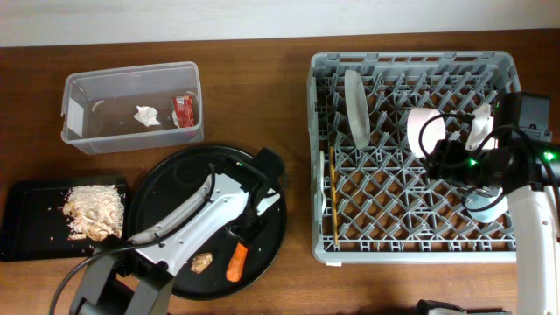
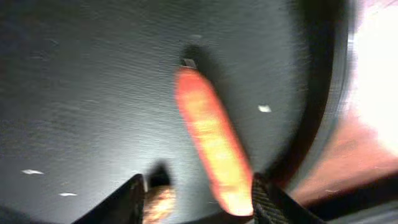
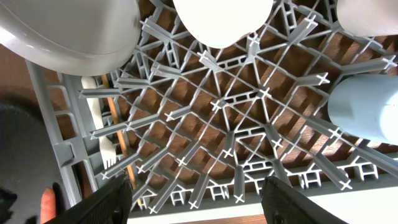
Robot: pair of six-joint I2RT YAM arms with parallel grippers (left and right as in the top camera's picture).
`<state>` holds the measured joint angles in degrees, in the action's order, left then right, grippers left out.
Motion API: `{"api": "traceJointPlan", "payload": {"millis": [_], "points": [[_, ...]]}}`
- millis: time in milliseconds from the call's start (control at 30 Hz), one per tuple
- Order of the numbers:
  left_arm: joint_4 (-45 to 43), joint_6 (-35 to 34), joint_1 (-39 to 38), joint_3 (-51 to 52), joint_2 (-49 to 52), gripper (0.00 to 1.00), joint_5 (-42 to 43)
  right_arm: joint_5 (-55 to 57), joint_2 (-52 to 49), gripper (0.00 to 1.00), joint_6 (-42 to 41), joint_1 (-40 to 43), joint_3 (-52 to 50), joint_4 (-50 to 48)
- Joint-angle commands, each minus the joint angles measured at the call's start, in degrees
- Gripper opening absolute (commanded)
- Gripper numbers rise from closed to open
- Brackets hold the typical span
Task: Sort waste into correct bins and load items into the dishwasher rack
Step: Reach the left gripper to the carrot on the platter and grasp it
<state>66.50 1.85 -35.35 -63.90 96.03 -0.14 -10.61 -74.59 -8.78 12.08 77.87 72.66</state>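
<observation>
The waste sorting looks to be in hand, with the orange carrot the likely target; it lies flat on the large round black tray, between the spread fingers of the left end effector, which is released and grips nothing; the wrist view is blurred. A small brown lump sits just beside the left finger. The next move, I judge, calls for closing across the carrot without catching the lump, then carrying it to the shallow black rectangular tray, where the beige crumbly food scraps lie. The clear plastic rectangular tub holds a crumpled white tissue and a small red wrapper. The right end effector hangs released and empty over the large grey plastic dishwasher rack, which holds the white round plate, pale bowl, light blue cup, thin wooden chopstick and white fork. The counter is dark brown wood; a pale wall runs behind it.
</observation>
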Motion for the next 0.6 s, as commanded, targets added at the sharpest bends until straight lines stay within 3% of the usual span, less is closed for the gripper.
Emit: {"api": "traceJointPlan", "payload": {"millis": [0, 200, 367, 433, 567], "points": [[0.20, -8.63, -0.13, 3.48, 0.28, 0.59, 8.57, 0.31, -0.15, 0.70, 0.42, 0.28, -0.07, 0.02], [-2.62, -12.17, -0.13, 9.60, 0.28, 0.65, 8.57, 0.31, -0.15, 0.70, 0.42, 0.28, -0.07, 0.04], [-6.95, -12.57, -0.13, 12.35, 0.28, 0.64, 8.74, 0.28, -0.15, 0.70, 0.42, 0.28, -0.07, 0.04], [-8.68, -12.57, -0.13, 12.90, 0.28, 0.56, 8.76, 0.28, -0.15, 0.70, 0.42, 0.28, -0.07, 0.04], [-10.34, -12.55, -0.11, 13.20, 0.28, 0.27, 8.72, 0.31, -0.15, 0.70, 0.42, 0.28, -0.07, 0.07]]}}
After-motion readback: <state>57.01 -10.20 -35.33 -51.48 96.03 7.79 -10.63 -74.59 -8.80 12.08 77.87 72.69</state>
